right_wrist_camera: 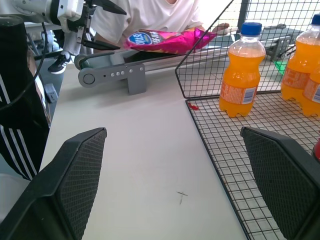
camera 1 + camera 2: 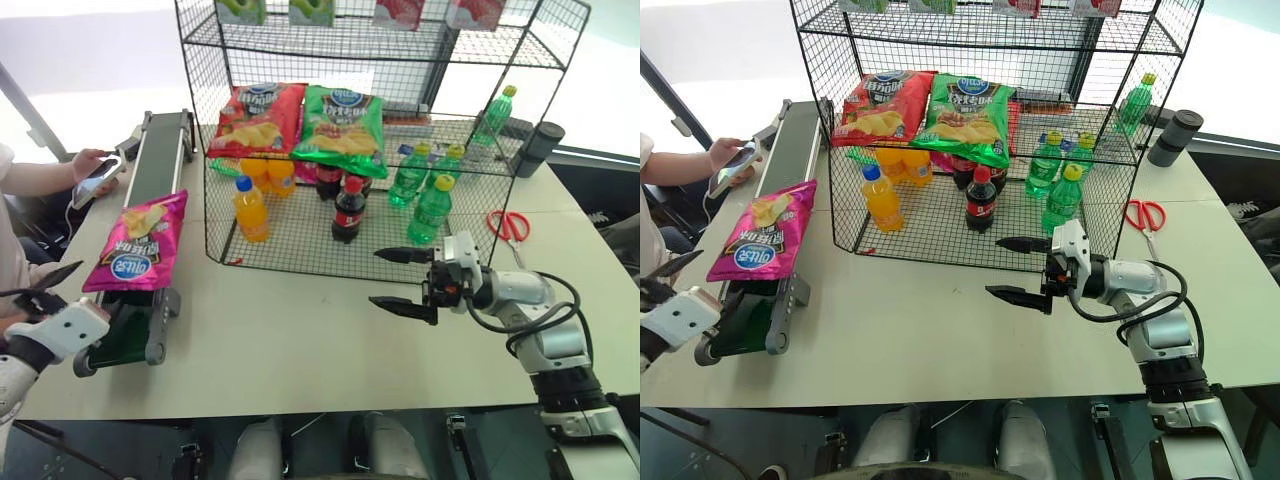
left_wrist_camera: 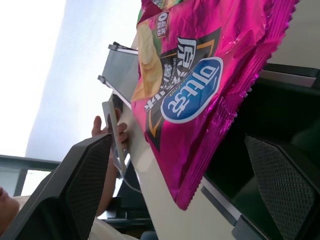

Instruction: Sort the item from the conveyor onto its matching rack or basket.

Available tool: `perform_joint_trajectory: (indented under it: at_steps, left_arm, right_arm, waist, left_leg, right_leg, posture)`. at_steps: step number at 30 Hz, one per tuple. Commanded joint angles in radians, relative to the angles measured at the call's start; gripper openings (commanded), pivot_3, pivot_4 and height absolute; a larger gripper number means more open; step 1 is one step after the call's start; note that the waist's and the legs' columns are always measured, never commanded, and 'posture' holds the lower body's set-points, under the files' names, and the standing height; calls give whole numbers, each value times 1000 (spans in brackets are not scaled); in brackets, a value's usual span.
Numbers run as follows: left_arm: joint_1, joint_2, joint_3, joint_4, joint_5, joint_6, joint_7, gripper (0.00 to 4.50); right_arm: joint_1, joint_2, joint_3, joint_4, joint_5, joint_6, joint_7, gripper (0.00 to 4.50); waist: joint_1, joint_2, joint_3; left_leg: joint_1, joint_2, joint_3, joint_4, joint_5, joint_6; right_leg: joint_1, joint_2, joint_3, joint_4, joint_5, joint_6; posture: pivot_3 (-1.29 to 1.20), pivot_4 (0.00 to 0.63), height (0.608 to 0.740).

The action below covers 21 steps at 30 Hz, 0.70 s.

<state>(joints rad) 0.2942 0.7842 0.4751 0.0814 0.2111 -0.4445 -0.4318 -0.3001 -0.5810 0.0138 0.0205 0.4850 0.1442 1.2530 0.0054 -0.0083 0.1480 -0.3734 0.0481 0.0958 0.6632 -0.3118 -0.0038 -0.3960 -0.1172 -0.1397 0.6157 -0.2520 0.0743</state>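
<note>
The item, a magenta-pink crisp bag (image 2: 135, 245) with a round blue logo, lies on the near end of the conveyor (image 2: 160, 160), a dark green belt in a grey frame. Its near edge hangs over the belt's left side. My left gripper (image 2: 38, 288) is open, just left of and nearer than the bag; in the left wrist view the bag (image 3: 200, 85) lies ahead of the spread fingers, apart from them. My right gripper (image 2: 378, 277) is open and holds nothing, pointing left over the table in front of the black wire rack (image 2: 380, 130).
On the rack's middle tier lie a red crisp bag (image 2: 258, 118) and a green one (image 2: 345, 128); orange, cola and green bottles stand below. A person's hand (image 2: 92, 172) holds a phone beside the conveyor. Red scissors (image 2: 510, 225) and a black cylinder (image 2: 540, 148) are at the right.
</note>
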Motion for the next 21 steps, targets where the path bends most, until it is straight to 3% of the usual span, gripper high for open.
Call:
perform_joint_trajectory:
  at_steps: [1,8,11,18,21]
  left_arm:
    - [-19,21,-13,11,7,-21,19,4500]
    - [-33,19,-39,26,-11,-29,15,4500]
    - [-42,19,-46,10,-49,-16,-11,3602]
    - [-54,24,-58,-2,-49,-9,-11,111]
    - [-66,20,-58,-10,-62,-3,-13,49]
  right_arm:
    - [-14,-3,-23,-25,6,-16,-7,4470]
    - [-21,-5,-25,-24,5,-23,-16,4470]
    - [-20,-5,-24,-21,-3,-34,-18,4500]
    - [-25,-3,-25,-14,-8,-42,-26,4500]
    - [-25,-5,-24,-11,-13,-48,-29,4500]
  waist:
    - [0,0,0]
    - [-1,0,0]
    - [-1,0,0]
    - [-1,0,0]
    - [-1,0,0]
  left_leg:
    - [0,0,0,0,0,0]
    - [0,0,0,0,0,0]
    - [0,0,0,0,0,0]
    - [0,0,0,0,0,0]
    - [0,0,0,0,0,0]
  right_leg:
    - [0,0,0,0,0,0]
    - [0,0,0,0,0,0]
    - [0,0,0,0,0,0]
    - [0,0,0,0,0,0]
    - [0,0,0,0,0,0]
  posture:
    - [0,150,740]
    - [0,150,740]
    - [0,150,740]
    - [0,150,740]
    - [0,150,740]
